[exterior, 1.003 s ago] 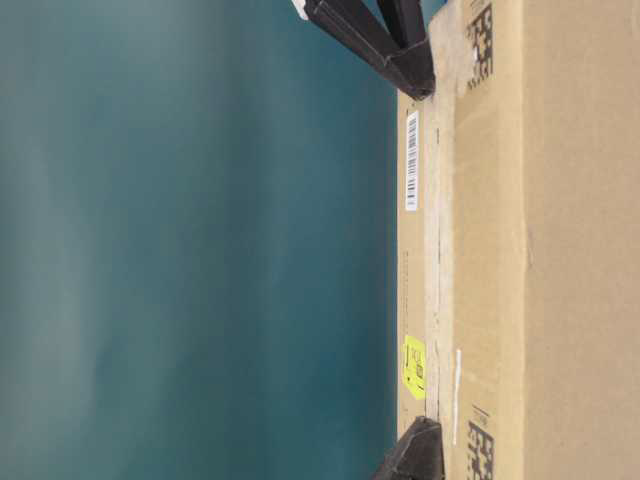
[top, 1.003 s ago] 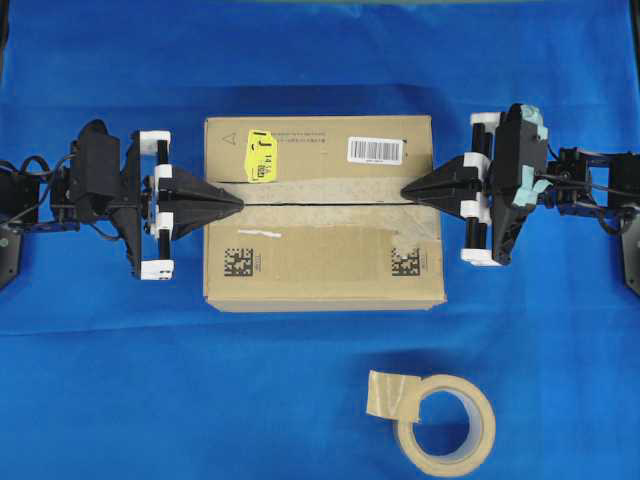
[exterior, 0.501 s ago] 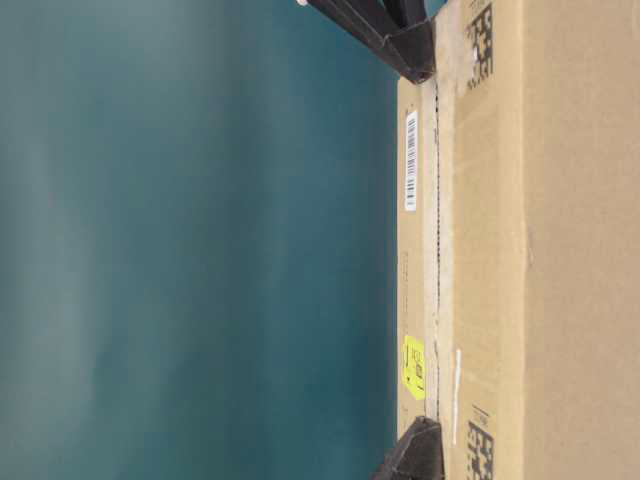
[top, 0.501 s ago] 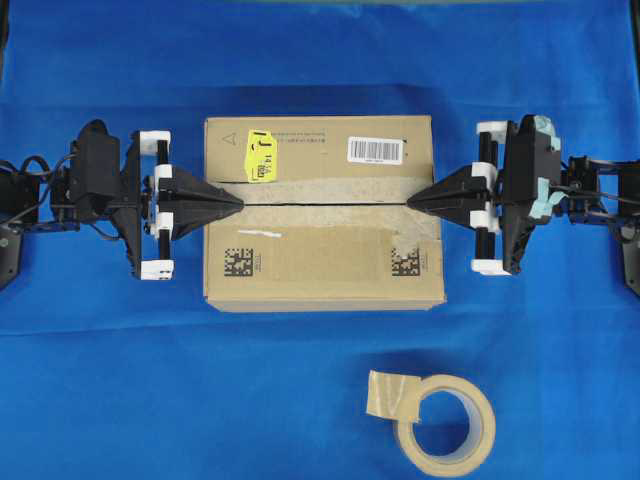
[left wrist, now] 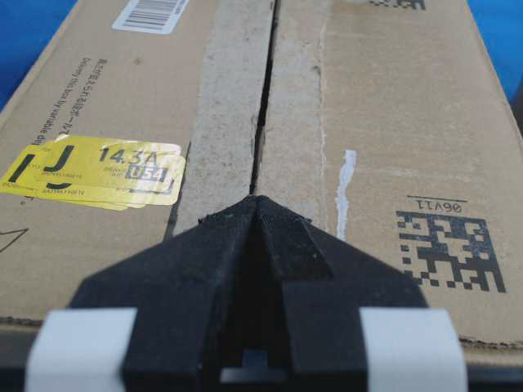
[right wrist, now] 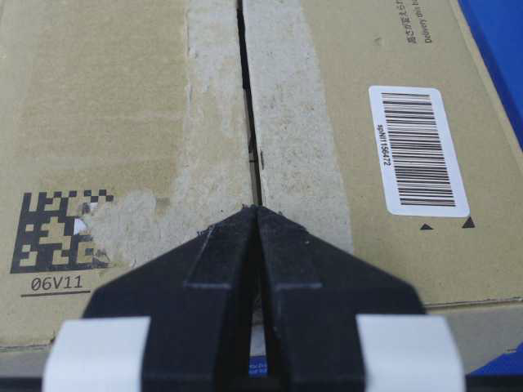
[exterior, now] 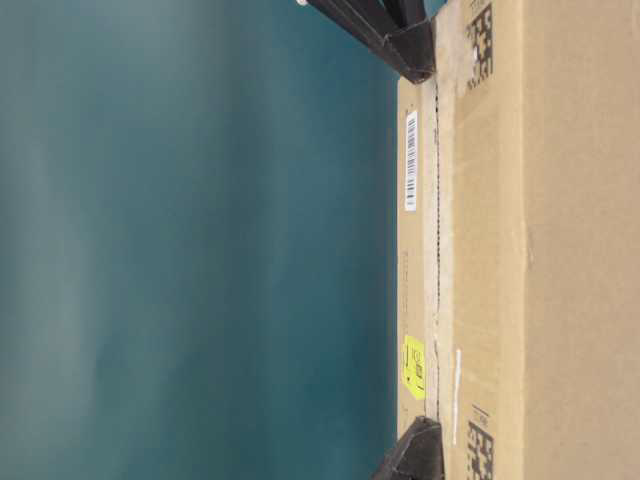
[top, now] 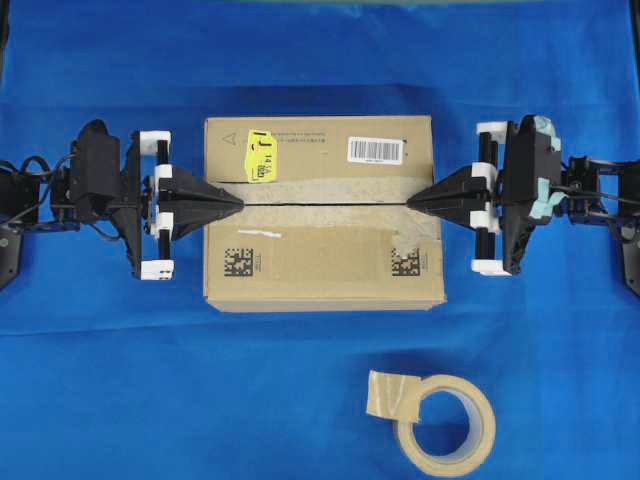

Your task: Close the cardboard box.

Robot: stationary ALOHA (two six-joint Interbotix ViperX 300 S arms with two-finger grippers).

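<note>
The cardboard box [top: 325, 212] sits between the two sets of jaws on the blue cloth [top: 320, 60], its top flaps folded flat and meeting along a narrow centre seam. The left gripper [top: 240, 201] and right gripper [top: 410, 199] each have their jaws pressed together, tips pointing inward over opposite ends of that seam. A tape roll [top: 445, 425] lies well clear of both, nearer the right jaws.

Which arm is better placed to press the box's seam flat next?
Left, marginally: the left gripper tip lies further onto the cardboard box over the seam; the right gripper sits nearer the edge.
</note>
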